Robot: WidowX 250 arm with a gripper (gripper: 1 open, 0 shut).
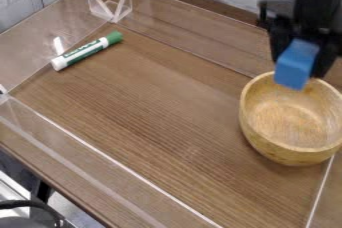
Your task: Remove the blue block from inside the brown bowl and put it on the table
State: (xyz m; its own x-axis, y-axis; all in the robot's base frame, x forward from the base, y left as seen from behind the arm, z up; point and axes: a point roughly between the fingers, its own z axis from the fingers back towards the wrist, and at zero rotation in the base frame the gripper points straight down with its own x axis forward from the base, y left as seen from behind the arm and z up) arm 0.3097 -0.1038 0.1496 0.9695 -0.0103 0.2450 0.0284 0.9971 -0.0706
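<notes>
The gripper (299,54) is pointed steeply downward above the brown bowl (290,121), at the right. The blue block (295,65) is held between its jaws, clear of the bowl.

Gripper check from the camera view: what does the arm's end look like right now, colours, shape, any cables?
The gripper is black all over, a blocky body with two dark fingers pointing down. The wrist above it is black too and runs out of the top of the picture. No markings or coloured parts show. No cables can be made out in this view; the picture is too blurred for finer detail.
</notes>
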